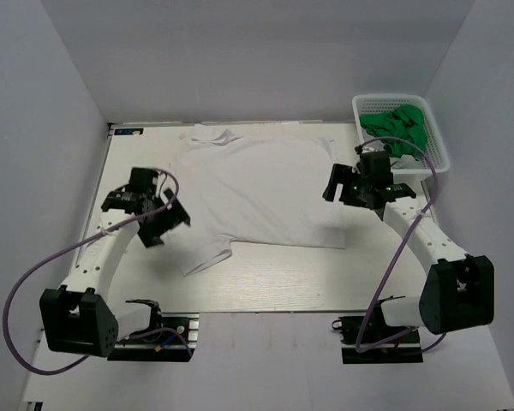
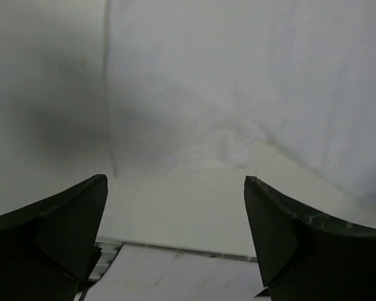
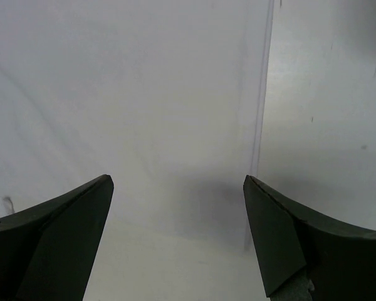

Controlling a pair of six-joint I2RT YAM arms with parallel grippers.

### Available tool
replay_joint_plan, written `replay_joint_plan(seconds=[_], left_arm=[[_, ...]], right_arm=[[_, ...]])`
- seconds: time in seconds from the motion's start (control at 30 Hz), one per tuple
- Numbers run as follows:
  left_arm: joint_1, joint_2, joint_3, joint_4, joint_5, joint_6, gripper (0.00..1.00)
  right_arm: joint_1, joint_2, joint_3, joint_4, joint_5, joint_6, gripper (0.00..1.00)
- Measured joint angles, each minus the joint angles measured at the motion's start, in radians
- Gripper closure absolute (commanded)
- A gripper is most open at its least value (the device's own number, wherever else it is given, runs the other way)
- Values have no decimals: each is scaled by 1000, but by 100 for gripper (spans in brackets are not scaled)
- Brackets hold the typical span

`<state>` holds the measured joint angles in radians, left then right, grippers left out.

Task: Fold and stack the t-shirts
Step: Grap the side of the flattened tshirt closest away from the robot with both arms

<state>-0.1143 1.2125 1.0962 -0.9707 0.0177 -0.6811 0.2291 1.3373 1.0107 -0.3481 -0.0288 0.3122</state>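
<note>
A white t-shirt (image 1: 257, 188) lies spread flat in the middle of the table, collar toward the left edge, one sleeve pointing to the near left. Green t-shirts (image 1: 398, 127) are bunched inside the basket at the far right. My left gripper (image 1: 164, 224) hovers open just left of the white shirt's near-left sleeve. My right gripper (image 1: 343, 190) hovers open over the shirt's right edge. In the right wrist view, the open gripper (image 3: 177, 180) has white cloth (image 3: 144, 94) below and nothing between its fingers. The left wrist view shows its gripper (image 2: 175, 182) open and empty too.
A white mesh basket (image 1: 437, 145) stands at the far right corner of the table (image 1: 265, 287). White walls close in the back and both sides. The arm bases and purple cables sit along the near edge.
</note>
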Motion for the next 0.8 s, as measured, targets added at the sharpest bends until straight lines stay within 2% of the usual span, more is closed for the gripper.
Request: replay_joint_plan(seconds=[0.1, 0.2, 0.33, 0.5, 0.53, 0.6, 0.7, 0.73, 0.8], left_arm=[[0, -23, -212, -57, 39, -21, 0], [-5, -24, -360, -83, 88, -36, 0], [-10, -25, -404, -86, 106, -58, 0], [-10, 22, -402, -10, 106, -81, 0], [-10, 47, -400, 6, 106, -84, 6], [-10, 107, -394, 36, 106, -87, 7], [-10, 192, -387, 64, 104, -82, 17], [-10, 214, -386, 69, 103, -79, 24], [-10, 243, -385, 76, 105, -76, 31]], right_arm=[[0, -29, -92, -19, -3, 31, 10], [0, -55, -143, -43, 3, 45, 10], [-1, -56, -143, -72, 8, 49, 10], [-1, -56, -143, -78, 8, 62, 10], [-1, -56, -143, -79, 8, 66, 10], [-1, -56, -143, -83, 8, 72, 10], [-1, -56, -143, -97, 23, 76, 10], [-1, -56, -143, -102, 31, 77, 10], [-1, -56, -143, -109, 46, 78, 10]])
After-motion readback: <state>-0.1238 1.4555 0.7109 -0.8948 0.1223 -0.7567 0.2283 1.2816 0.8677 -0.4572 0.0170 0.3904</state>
